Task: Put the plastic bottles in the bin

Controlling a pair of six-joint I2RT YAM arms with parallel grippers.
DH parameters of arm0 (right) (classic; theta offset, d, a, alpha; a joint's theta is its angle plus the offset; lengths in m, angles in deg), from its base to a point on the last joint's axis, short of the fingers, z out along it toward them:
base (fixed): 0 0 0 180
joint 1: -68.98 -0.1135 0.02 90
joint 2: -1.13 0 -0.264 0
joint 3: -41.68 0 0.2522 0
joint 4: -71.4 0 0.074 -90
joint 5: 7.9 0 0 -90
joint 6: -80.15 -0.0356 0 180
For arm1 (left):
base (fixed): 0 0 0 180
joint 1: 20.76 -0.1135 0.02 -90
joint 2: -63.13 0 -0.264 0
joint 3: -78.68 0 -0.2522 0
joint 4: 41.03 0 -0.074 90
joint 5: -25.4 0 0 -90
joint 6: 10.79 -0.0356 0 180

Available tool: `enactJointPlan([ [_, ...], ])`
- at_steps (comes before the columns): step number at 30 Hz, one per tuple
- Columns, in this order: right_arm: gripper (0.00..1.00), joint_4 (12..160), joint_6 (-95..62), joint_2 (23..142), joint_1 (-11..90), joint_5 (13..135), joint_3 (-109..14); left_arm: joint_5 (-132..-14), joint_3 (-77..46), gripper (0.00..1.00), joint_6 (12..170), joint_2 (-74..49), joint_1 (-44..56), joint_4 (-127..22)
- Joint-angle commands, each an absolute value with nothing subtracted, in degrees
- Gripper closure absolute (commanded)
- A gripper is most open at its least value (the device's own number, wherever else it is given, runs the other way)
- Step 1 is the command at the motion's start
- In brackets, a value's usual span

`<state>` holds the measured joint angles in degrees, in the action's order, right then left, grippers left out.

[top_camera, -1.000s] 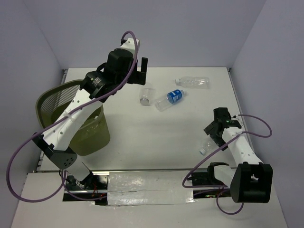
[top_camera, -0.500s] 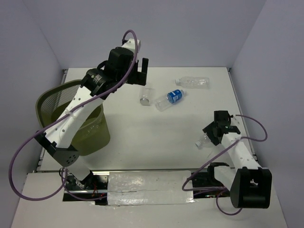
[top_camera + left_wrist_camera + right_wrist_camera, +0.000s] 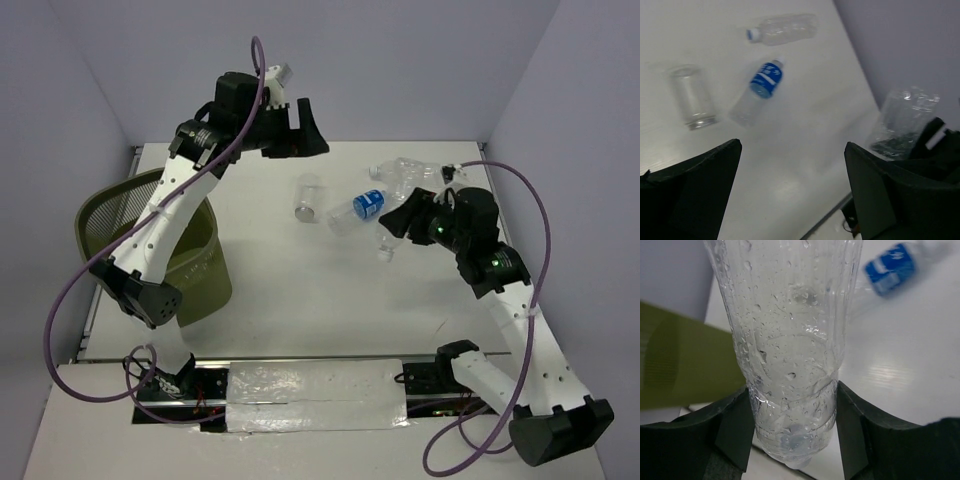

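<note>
The right gripper (image 3: 790, 390) was clamped on the held bottle (image 3: 790, 340), its two fingers (image 3: 732, 427) pressing the lower body from either side with the cap end pointing down past them. The grip sat across the bottle's width, probably because the thin, wet, crinkly plastic gives least there and will not slip out in carrying. In the top view this gripper (image 3: 405, 217) hung clear above the table (image 3: 300, 290), bottle slanting down and away from it (a height that should let it pass over whatever lay beneath). The bin (image 3: 150, 250) stood well off to that gripper's left, its olive mesh showing behind the bottle in the wrist view, so the carry was judged only partly done.

The left gripper (image 3: 303, 135) was raised with its jaws wide apart and nothing between them. Below and ahead of its fingers (image 3: 695, 185) lay three bottles, all on their sides: the stubby bottle (image 3: 690, 97) nearest its left finger, the blue bottle (image 3: 760, 90) just beyond the middle, and the clear bottle (image 3: 782, 29) farthest out. None touched another. The pose read as a wait or an approach, leaving room for the other arm.

The table was plain white, matte, faintly glossy under the light. Pale lilac walls (image 3: 400, 60) closed it on three sides, and a silvery tape strip (image 3: 320, 390) ran along the near edge
</note>
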<state>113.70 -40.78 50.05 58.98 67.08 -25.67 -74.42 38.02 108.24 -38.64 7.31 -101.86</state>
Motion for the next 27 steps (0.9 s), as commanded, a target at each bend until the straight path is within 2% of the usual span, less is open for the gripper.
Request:
enactJointPlan([
  [1,0.36,112.76,-36.91,53.24,53.52,61.27,-30.34,-92.44,35.67,0.03,114.18,-35.57,7.89,-92.42],
  [5,0.38,112.06,-38.41,55.0,51.41,61.62,-31.85,-99.66,31.8,0.03,117.61,-35.48,8.41,-87.49],
  [14,0.36,112.32,-39.02,57.29,47.8,61.53,-33.78,-101.33,26.35,0.01,118.32,-36.88,12.28,-82.48],
  [27,0.34,110.91,-40.08,58.52,45.34,58.11,-33.96,-101.78,28.8,0.01,118.84,-42.95,16.94,-81.6],
])
